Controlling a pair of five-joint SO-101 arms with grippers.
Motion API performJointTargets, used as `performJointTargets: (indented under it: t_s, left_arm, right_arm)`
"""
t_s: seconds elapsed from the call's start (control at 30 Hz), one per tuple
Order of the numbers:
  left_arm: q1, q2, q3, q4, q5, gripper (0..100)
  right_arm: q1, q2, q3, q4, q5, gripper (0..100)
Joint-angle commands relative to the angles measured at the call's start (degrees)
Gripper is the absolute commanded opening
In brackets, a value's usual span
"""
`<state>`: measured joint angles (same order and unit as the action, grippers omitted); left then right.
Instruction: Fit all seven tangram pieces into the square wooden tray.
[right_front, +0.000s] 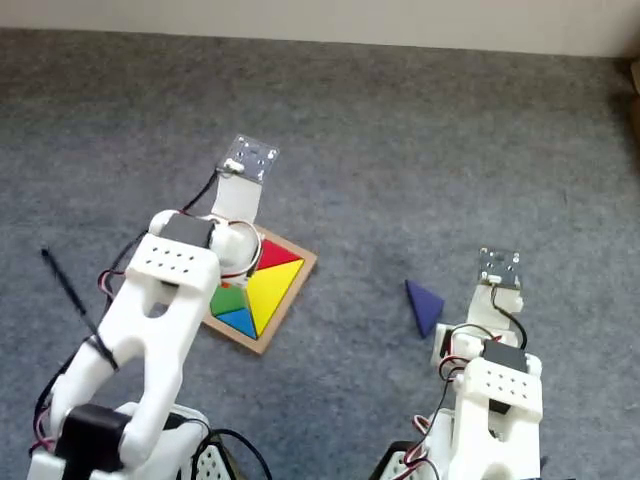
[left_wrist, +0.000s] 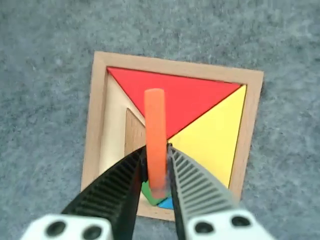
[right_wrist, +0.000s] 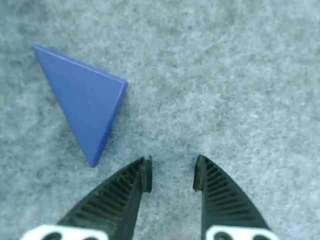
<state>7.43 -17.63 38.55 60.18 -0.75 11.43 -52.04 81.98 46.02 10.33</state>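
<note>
Left wrist view first: an orange piece (left_wrist: 155, 135) is being gripped on edge by the left tool (left_wrist: 156, 165), whose jaws are being pressed against its two faces, and it is being held over the square wooden tray (left_wrist: 252, 130). Whether the piece is touching the tray cannot be told. Under the tool tips, a green piece (left_wrist: 146, 192) and a light blue piece (left_wrist: 166, 203) are being seen in the near corner of the tray. Beyond them a yellow triangle (left_wrist: 210, 145) and a red triangle (left_wrist: 185, 97) are lying flat inside, touching along one edge, and a strip of bare tray floor is showing beside the red one. In the right wrist view, the right tool (right_wrist: 171, 172) is being held with its jaws apart over the grey worktop (right_wrist: 240, 75). A dark blue triangle (right_wrist: 82, 100) is lying flat on the worktop near one jaw, apart from it. In the high view, this triangle is being shown well apart from the tray, close to the right arm.
</note>
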Motion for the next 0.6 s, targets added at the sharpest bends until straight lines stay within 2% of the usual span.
performJointTargets:
  t_s: [0.0, 0.07, 0.2, 0.3, 0.57]
  left_arm:
    - [-1.0, 4.0, -3.9, -1.0, -1.9, 2]
    - [-1.1, 7.1, -5.7, -0.9, -2.2, 4]
    - [-3.8, 11.4, -8.3, -0.9, -1.8, 16]
    - [-7.1, 12.7, -9.9, -0.9, 2.6, 22]
    - [-10.6, 12.7, -11.6, -1.1, 3.7, 23]
  right_arm:
    - [0.6, -1.0, -0.3, -1.1, 0.7, 14.6]
    - [0.6, -1.0, -0.3, -1.1, 0.7, 14.6]
    - [0.6, -1.0, -0.3, -1.1, 0.7, 14.6]
    - [0.6, -1.0, -0.3, -1.1, 0.7, 14.6]
    - [0.6, -1.0, -0.3, -1.1, 0.7, 14.6]
